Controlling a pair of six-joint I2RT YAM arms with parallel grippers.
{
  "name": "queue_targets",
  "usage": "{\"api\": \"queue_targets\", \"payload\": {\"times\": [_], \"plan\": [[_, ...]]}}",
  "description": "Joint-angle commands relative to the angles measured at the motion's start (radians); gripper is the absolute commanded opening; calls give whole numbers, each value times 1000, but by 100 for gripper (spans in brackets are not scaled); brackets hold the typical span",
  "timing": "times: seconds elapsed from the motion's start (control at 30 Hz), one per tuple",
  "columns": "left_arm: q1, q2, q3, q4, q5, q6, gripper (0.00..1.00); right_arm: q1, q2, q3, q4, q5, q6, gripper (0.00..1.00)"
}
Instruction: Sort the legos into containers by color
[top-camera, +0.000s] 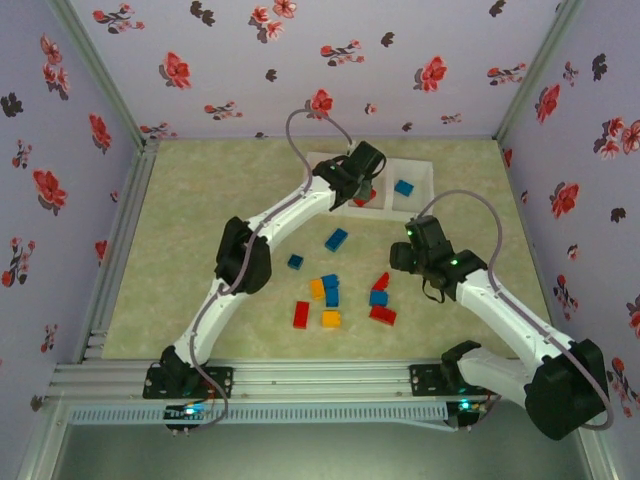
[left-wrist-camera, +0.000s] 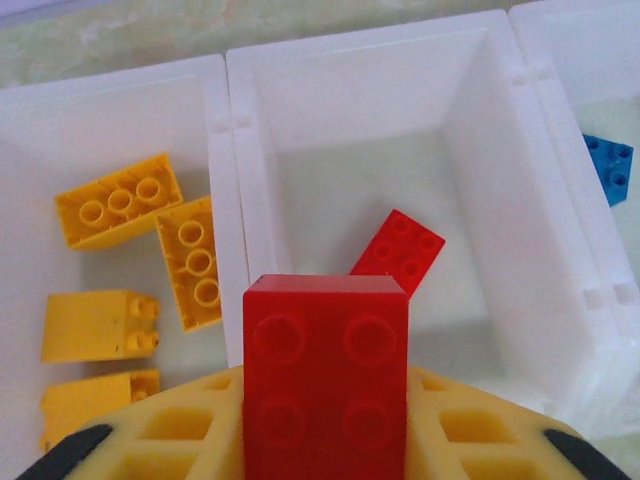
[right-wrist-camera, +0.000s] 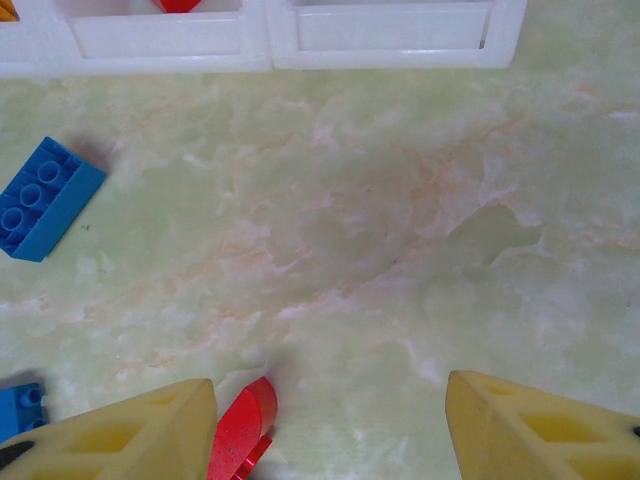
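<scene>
left wrist view: the left gripper (left-wrist-camera: 325, 452) pinches a red brick (left-wrist-camera: 325, 365) directly above the middle bin (left-wrist-camera: 360, 45). the bin's long axis runs away from the camera, and a second red brick (left-wrist-camera: 400, 250) lies tilted on its floor just ahead. yellow bricks (left-wrist-camera: 120, 205) lie in the left bin (left-wrist-camera: 110, 95) and a blue brick (left-wrist-camera: 608, 165) in the right one; the dividing walls stand close on either side, so a straight release probably suffices. right wrist view: the right gripper (right-wrist-camera: 330, 420), fingers spread, hovers over the table (right-wrist-camera: 400, 250) with a red piece (right-wrist-camera: 243, 435) just beside one finger.
</scene>
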Motion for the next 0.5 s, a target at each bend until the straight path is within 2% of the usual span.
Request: {"api": "queue_targets", "payload": {"times": [0.0,0.17,0.23,0.3,0.33,0.37,0.47], "plan": [[14,37,28,118,18,57,30,-7,-16,-19,-8,-16,29,62],[24,104,106,182,33,117,32,-6,-14,-25,-3,-35,32,62],[26,124,138,182,44,132,39,-6,-16,-27,-3,-37,31,62],[26,125,147,182,48,141,58,-6,-13,-27,-5,-38,32,63],[26,120,145,181,47,143,64,-6,-10,-28,-3,-39,31,63],[26,111,137,180,47,145,67,-6,-8,-27,-1,-38,32,63],[26,62,88,178,46,142,68,-5,4,-24,7,-40,31,62]]}}
